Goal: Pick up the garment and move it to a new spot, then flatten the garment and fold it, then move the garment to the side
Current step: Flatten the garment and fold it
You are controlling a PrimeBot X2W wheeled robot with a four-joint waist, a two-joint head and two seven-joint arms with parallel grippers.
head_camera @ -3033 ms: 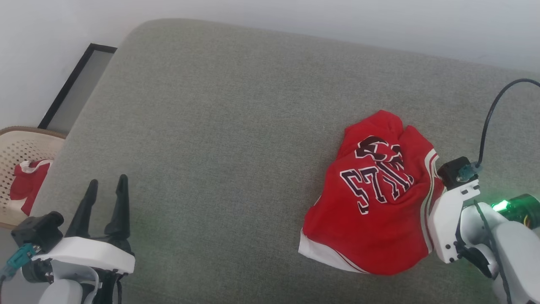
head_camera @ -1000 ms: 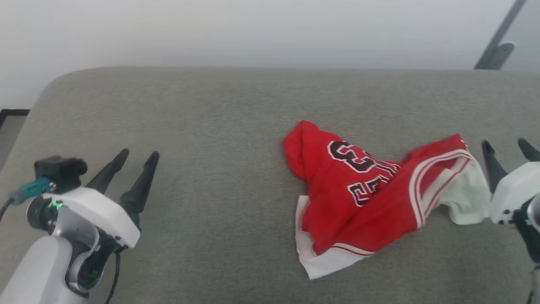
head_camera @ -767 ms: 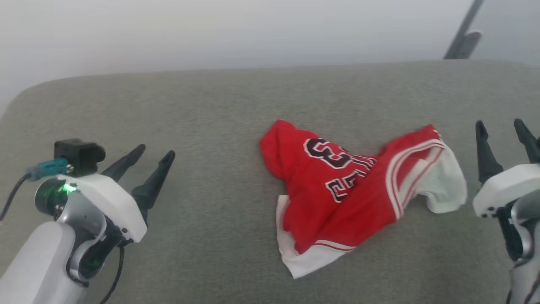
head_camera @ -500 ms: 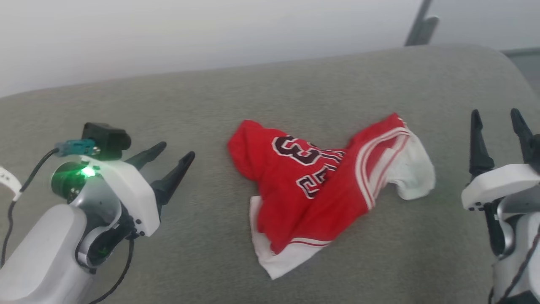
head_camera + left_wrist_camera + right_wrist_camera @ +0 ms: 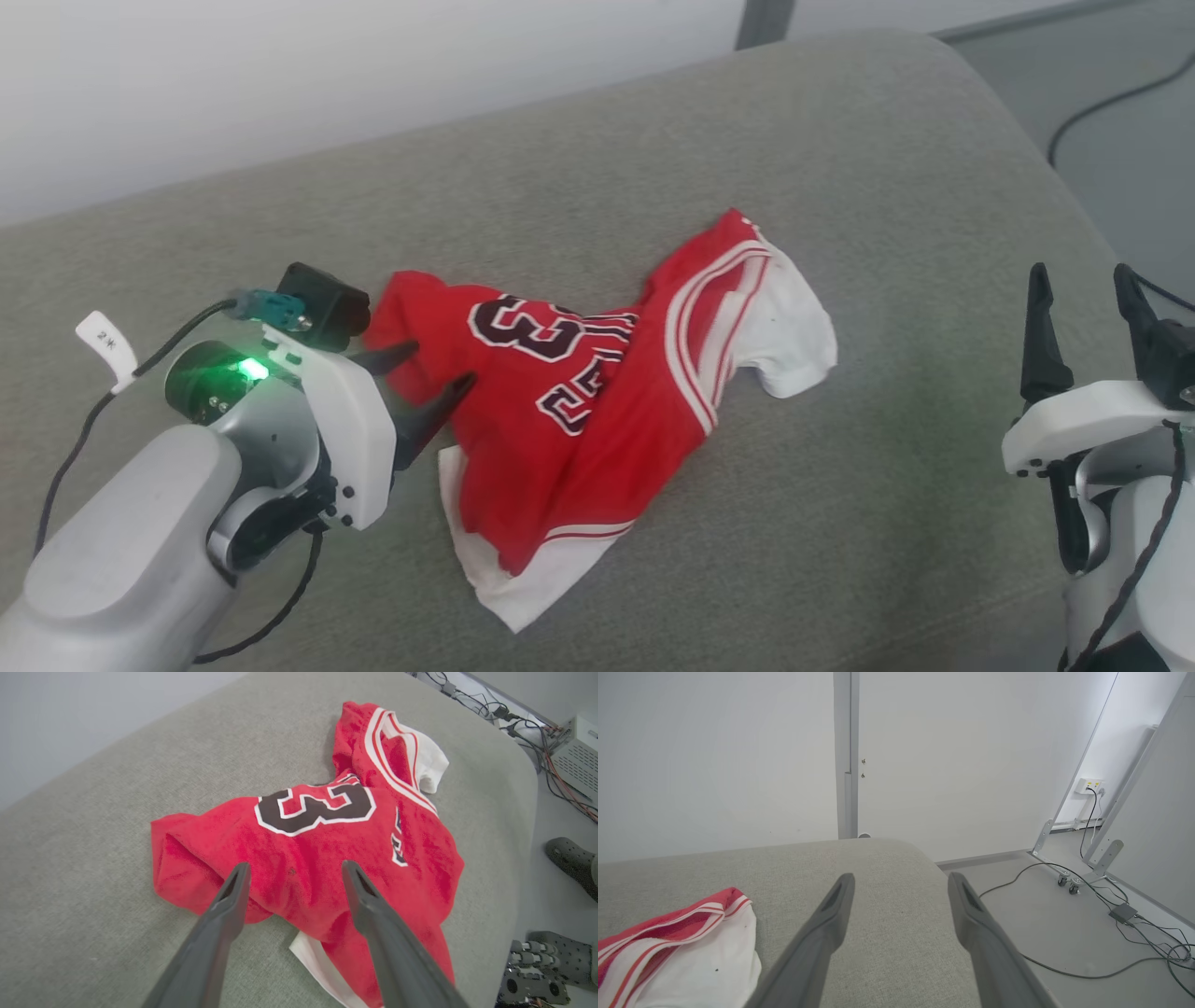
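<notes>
Head view: left fingers [image 5: 434,411] spread over the crumpled garment [image 5: 597,411]; right fingers [image 5: 1039,355] spread, well away.

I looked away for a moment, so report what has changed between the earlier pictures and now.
The left gripper has come in from the left; its open fingers now reach over the left fold of the garment, not gripping. The right gripper, at the garment's right edge three seconds ago, stands clear, open. The garment, bunched then, has kept its spread shape this last second. The head camera swung too.
</notes>
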